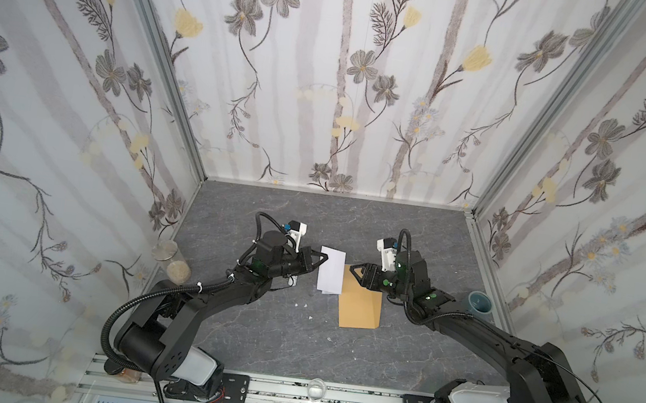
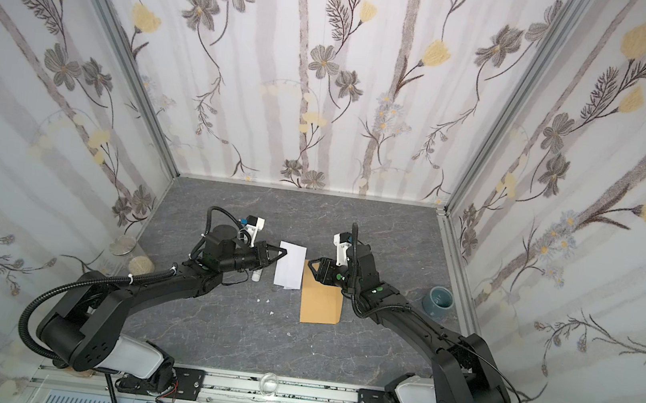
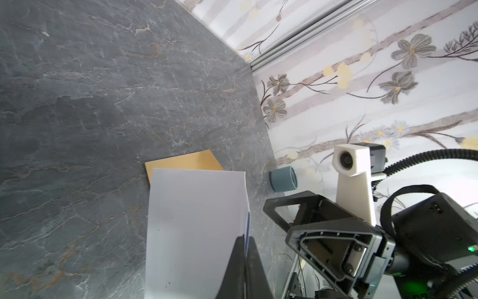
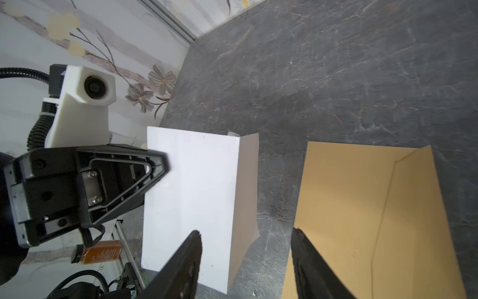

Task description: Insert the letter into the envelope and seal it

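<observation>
The letter [image 1: 331,270] [image 2: 290,265] is folded, with its plain white back showing. My left gripper [image 1: 325,258] [image 3: 245,236] is shut on its left edge, and a thin blue line shows at the pinched edge. The letter [image 4: 191,196] looks raised a little off the table, one fold hanging down. The tan envelope [image 1: 361,305] [image 2: 321,303] [image 4: 362,207] lies flat just right of it; its far corner passes under the letter in both top views. My right gripper [image 1: 352,271] [image 4: 245,230] is open above the envelope's far end, holding nothing.
A blue-grey cup [image 1: 479,303] [image 3: 283,178] stands by the right wall. Two glass jars [image 1: 171,259] stand by the left wall. A small white glue stick [image 2: 256,274] lies under my left arm. White scraps [image 1: 302,304] dot the grey table. An amber bottle [image 4: 99,255] lies near the front rail.
</observation>
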You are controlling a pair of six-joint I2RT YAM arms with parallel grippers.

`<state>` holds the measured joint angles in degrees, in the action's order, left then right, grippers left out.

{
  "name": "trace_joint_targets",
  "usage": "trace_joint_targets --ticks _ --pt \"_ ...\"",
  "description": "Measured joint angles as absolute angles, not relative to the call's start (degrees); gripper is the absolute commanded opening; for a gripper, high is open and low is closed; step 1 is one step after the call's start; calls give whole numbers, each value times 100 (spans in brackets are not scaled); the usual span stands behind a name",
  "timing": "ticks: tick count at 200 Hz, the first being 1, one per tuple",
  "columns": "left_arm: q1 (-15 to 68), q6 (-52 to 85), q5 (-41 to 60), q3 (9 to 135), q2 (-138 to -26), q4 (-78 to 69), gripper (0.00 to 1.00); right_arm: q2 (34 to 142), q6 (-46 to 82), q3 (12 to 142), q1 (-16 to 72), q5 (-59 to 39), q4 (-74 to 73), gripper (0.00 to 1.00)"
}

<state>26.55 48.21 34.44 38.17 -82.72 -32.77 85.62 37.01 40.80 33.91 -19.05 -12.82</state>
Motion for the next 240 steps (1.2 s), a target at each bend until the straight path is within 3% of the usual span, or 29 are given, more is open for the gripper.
trace_joint_targets --ticks 240 --pt "2733 5907 3439 4134 -7878 -3710 0 8805 3944 4025 3787 -2368 -2630 62"
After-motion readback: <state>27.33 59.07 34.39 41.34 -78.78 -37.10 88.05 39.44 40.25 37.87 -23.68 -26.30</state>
